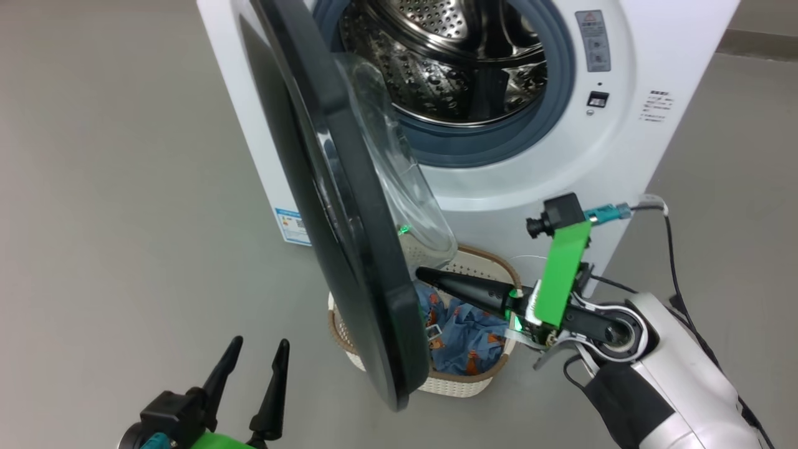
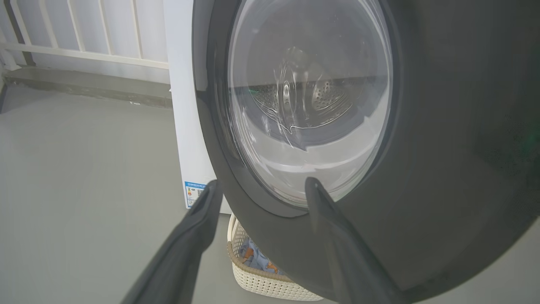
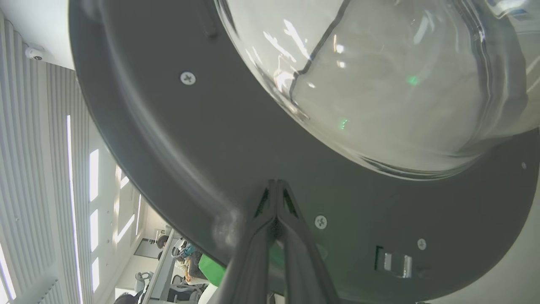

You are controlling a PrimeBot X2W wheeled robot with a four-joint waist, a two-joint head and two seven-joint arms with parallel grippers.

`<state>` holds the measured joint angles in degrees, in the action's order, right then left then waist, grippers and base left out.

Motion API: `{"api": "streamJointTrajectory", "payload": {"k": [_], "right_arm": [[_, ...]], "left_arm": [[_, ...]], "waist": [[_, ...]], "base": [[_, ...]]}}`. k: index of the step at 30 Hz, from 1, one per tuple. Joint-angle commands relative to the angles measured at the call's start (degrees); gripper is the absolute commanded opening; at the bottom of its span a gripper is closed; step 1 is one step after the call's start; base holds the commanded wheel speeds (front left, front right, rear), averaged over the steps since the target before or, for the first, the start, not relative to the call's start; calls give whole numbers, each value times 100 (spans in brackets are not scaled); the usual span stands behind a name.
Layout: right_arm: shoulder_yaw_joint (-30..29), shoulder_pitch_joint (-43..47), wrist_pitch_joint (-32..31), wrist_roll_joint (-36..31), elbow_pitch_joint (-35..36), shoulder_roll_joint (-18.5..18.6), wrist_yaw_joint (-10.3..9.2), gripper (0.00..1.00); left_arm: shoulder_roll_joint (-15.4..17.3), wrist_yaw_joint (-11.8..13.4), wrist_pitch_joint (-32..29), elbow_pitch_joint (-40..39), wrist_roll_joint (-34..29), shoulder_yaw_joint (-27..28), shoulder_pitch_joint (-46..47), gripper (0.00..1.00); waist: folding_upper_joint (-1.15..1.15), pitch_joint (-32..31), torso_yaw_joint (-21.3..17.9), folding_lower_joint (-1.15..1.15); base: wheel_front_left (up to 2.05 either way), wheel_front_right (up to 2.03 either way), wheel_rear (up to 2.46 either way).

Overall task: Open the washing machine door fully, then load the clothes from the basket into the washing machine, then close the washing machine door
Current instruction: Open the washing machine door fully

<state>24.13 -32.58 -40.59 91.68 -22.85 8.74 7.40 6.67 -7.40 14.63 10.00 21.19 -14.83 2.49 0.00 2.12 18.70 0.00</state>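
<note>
The washing machine stands ahead, its steel drum exposed. Its door, black rim and clear glass bowl, is swung about halfway out, edge-on to me. My right gripper is shut and empty, its tips against the door's inner face just below the glass bowl. Under the door sits the cream basket holding the light-blue printed clothes. My left gripper is open at the lower left, apart from the door's outer face.
Grey floor spreads to the left of the washer. A cable trails from my right wrist beside the machine. A white railing and a low ledge run behind. People sit at desks in the far background.
</note>
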Motion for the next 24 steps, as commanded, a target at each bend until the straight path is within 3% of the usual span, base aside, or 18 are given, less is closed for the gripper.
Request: {"api": "streamJointTrajectory", "payload": {"k": [1, 2, 3, 4, 5, 24], "right_arm": [[-32, 77, 100, -111, 172, -31, 9, 27], [-67, 127, 159, -129, 170, -3, 9, 42], [-94, 178, 208, -150, 173, 29, 9, 51], [-116, 233, 257, -175, 187, 62, 9, 81], [-141, 293, 319, -202, 204, 96, 9, 100], [-361, 1651, 1639, -658, 615, 901, 9, 100]], "left_arm": [[120, -9, 37, -93, 52, 203, 118, 100], [145, -9, 37, -81, 66, 206, 116, 100], [164, -9, 37, -73, 84, 211, 114, 100], [184, -9, 37, -67, 102, 216, 112, 100], [208, -9, 37, -62, 111, 222, 105, 100], [392, -9, 37, -135, 206, 570, -214, 100]], "waist": [[0, -57, -95, 0], [0, -74, -134, 0], [0, -91, -173, 0], [0, -110, -212, 0], [0, -131, -253, 0], [0, -314, -894, 0]], "base": [[0, 0, 0], [0, 0, 0], [0, 0, 0], [0, 0, 0], [0, 0, 0], [0, 0, 0]]}}
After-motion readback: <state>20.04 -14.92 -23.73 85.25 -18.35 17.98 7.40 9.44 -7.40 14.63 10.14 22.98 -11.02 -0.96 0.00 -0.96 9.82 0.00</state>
